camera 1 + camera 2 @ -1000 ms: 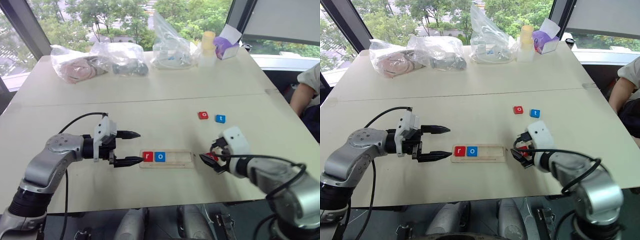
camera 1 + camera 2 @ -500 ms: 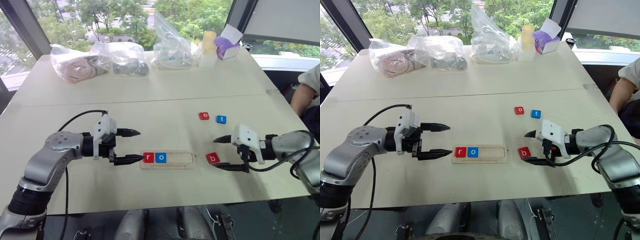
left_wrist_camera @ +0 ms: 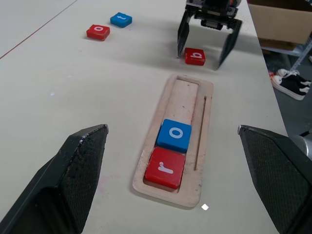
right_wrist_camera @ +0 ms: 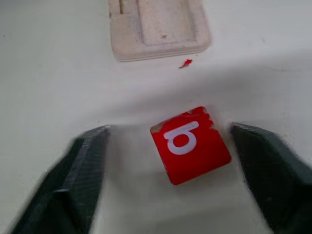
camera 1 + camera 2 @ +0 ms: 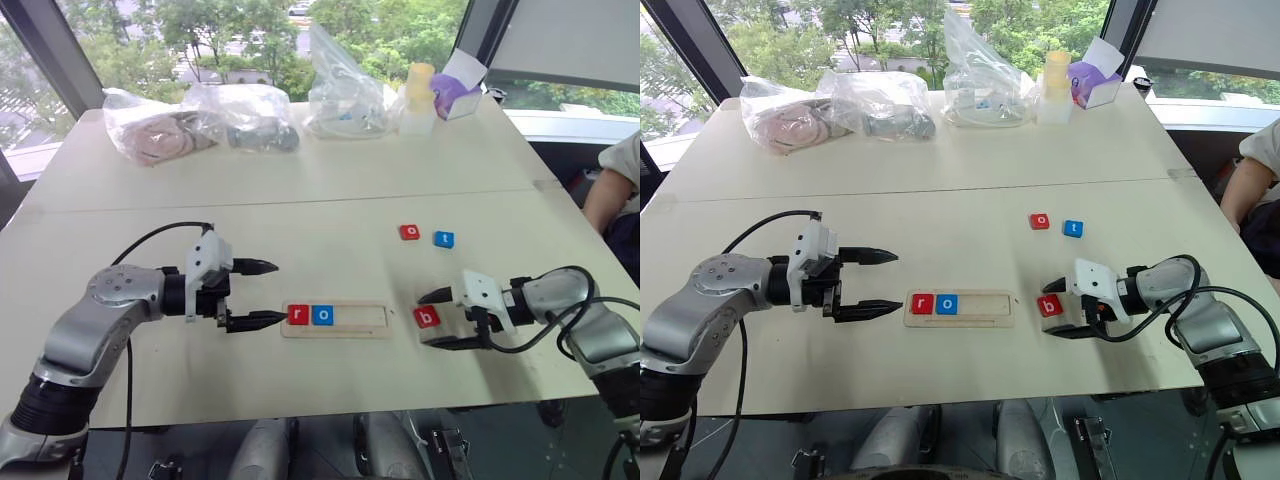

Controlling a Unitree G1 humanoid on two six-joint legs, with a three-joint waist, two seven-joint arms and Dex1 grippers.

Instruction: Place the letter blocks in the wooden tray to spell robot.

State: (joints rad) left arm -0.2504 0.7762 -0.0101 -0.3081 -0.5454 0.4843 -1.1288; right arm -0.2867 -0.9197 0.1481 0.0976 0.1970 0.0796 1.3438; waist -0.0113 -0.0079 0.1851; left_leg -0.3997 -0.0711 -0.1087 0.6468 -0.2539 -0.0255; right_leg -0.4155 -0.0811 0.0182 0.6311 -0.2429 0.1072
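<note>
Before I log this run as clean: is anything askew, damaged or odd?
The red b block lies askew on the table between the right claw's open fingers, one corner looking chipped. A small red fleck lies near the wooden tray's end.

Pale table [image 5: 330,205]: wooden tray [image 5: 352,320] near front edge, red b block [image 5: 427,318] just beside its right end; red o block [image 5: 409,232] & blue t block [image 5: 443,239] farther back; plastic bags [image 5: 200,120] + bottle [image 5: 416,98] along far edge.
</note>
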